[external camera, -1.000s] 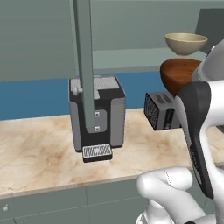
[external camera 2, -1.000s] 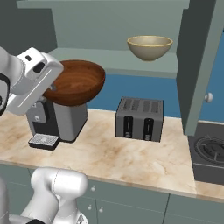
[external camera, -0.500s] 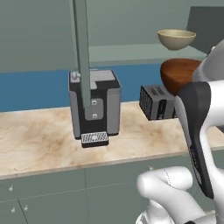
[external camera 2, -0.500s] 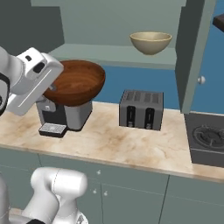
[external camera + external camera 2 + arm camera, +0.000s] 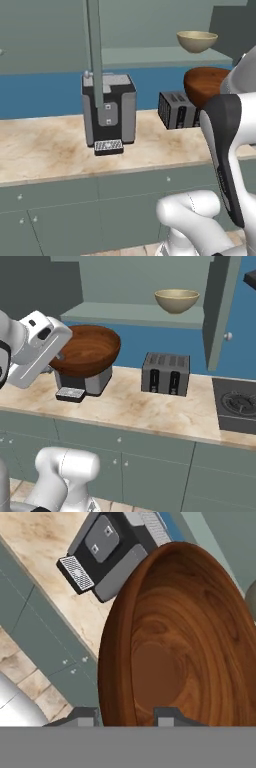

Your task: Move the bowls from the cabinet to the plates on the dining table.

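My gripper (image 5: 127,714) is shut on the rim of the dark reddish-brown wooden bowl (image 5: 185,642), one fingertip on each side of the wall. The held bowl (image 5: 90,348) hangs in the air in front of the counter, tilted, level with the coffee machine. From the left it shows as a brown dome (image 5: 207,85) beside my arm. The pale yellowish bowl (image 5: 176,300) (image 5: 197,41) stands upright on the cabinet's shelf (image 5: 135,313). The plates and the dining table are out of view.
On the marble counter (image 5: 150,408) stand a black coffee machine (image 5: 109,112) and a toaster (image 5: 166,373). A stove (image 5: 240,403) is at the right end. The open cabinet doors (image 5: 217,311) (image 5: 95,55) hang down over the counter. Grey-green drawers run below.
The whole picture has shifted: the base is backing away from the counter, so more of the drawer fronts shows. The wooden bowl stays in the gripper.
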